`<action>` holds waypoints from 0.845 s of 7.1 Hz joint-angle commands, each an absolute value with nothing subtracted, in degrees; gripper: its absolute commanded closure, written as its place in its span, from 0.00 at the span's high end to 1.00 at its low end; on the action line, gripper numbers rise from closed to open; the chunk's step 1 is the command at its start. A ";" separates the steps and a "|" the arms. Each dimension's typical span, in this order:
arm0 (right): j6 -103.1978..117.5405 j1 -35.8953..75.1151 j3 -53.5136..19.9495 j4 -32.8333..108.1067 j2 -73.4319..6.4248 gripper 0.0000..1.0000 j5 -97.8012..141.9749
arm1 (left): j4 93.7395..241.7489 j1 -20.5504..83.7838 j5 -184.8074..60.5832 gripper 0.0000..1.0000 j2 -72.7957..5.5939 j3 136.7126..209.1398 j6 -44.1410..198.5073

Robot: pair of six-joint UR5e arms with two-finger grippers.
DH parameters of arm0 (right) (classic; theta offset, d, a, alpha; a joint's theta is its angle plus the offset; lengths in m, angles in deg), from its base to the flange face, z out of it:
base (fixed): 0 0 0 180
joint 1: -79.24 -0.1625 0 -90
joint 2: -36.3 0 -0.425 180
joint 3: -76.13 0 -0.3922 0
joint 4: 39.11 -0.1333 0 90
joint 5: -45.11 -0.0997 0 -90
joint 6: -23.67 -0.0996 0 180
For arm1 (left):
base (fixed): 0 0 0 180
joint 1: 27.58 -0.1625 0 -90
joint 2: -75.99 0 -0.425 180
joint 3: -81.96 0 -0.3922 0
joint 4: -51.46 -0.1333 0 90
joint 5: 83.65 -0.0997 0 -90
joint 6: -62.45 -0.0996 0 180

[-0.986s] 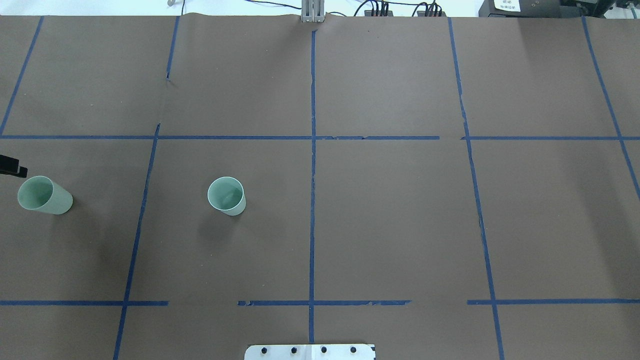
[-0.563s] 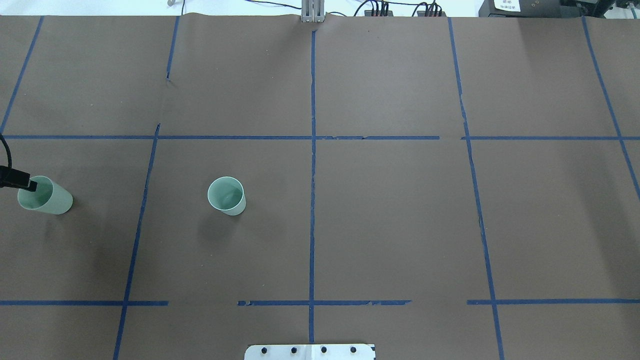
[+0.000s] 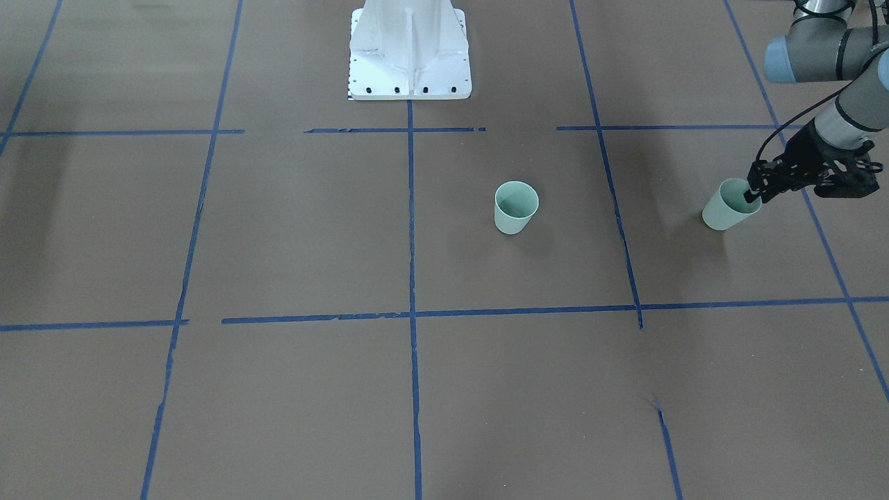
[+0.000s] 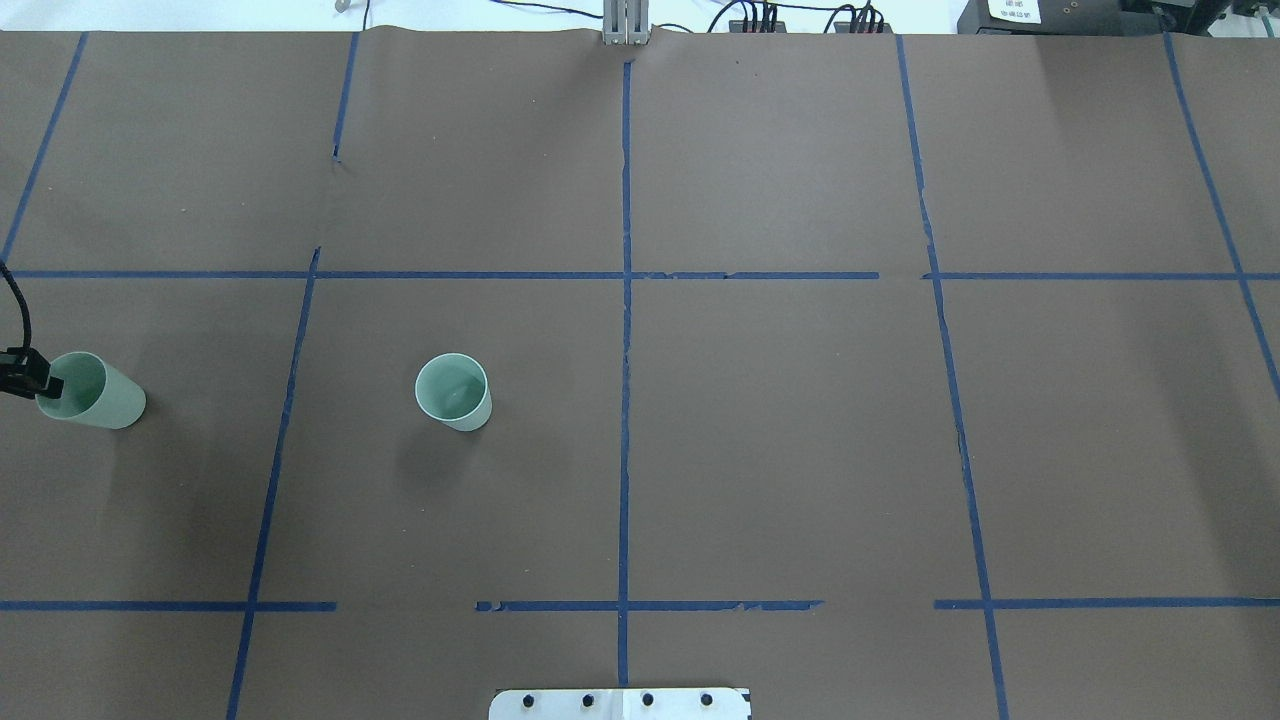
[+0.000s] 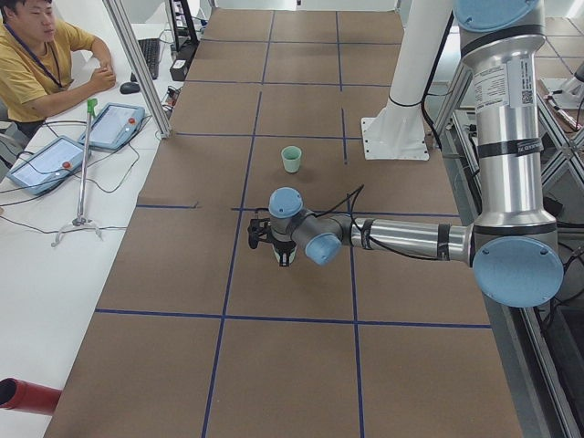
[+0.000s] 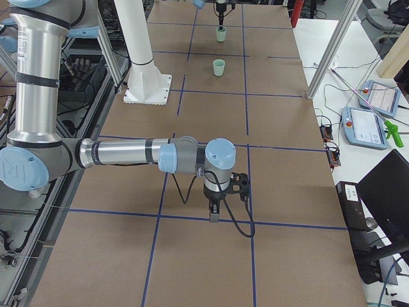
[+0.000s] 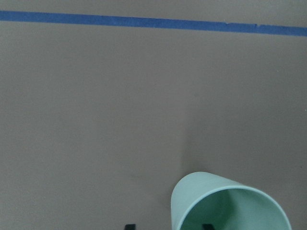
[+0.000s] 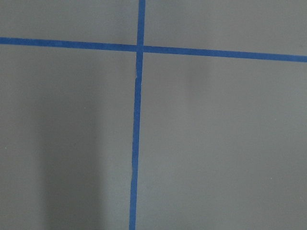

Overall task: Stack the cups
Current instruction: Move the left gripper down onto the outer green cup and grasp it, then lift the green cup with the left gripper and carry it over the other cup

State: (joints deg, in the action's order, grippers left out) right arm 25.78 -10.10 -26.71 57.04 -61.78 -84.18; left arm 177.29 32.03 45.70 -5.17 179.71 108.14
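Two pale mint-green cups stand upright on the brown table. One cup [image 4: 100, 398] is at the far left edge; it also shows in the front view [image 3: 721, 210] and the left wrist view [image 7: 225, 206]. The other cup [image 4: 455, 392] stands apart, left of centre [image 3: 516, 207]. My left gripper [image 4: 38, 380] is closing on the far-left cup's rim [image 3: 752, 192]. In the left wrist view one fingertip [image 7: 207, 226] is inside the cup and one outside. My right gripper [image 6: 214, 216] hangs over bare table with nothing near it. I cannot tell whether it is open or shut.
The white robot base [image 3: 410, 48] stands at the table's near-robot edge. Blue tape lines [image 4: 625, 400] grid the brown paper. An operator [image 5: 36, 64] sits at a side table with tablets [image 5: 114, 126] beyond the far edge.
My left gripper has come in from the table's left edge and down onto the far-left cup's rim. Both cups stay where they were.
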 commanded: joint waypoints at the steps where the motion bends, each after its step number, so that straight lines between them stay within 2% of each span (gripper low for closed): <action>1: 25.78 -10.14 -26.71 57.04 -61.78 1.00 -84.18 | 177.24 32.10 45.64 0.00 -5.83 180.22 110.51; 2: 25.78 -10.14 -26.71 57.04 -61.78 1.00 -84.18 | 176.89 32.53 45.73 0.00 -5.66 182.83 110.53; 4: 25.78 -10.14 -26.71 57.04 -61.78 1.00 -84.18 | 164.22 32.98 45.82 0.00 -7.05 192.55 110.53; 5: 25.78 -10.06 -26.71 57.04 -61.78 1.00 -84.18 | 154.40 34.80 45.73 0.00 -10.11 197.48 110.62; 6: 25.78 -10.06 -26.71 57.04 -61.78 1.00 -84.18 | 143.94 35.95 45.64 0.00 -16.66 200.40 112.44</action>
State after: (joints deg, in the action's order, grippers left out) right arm 25.78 -10.09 -26.71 57.04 -61.78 -84.18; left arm 156.07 34.46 45.74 -10.56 195.79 111.01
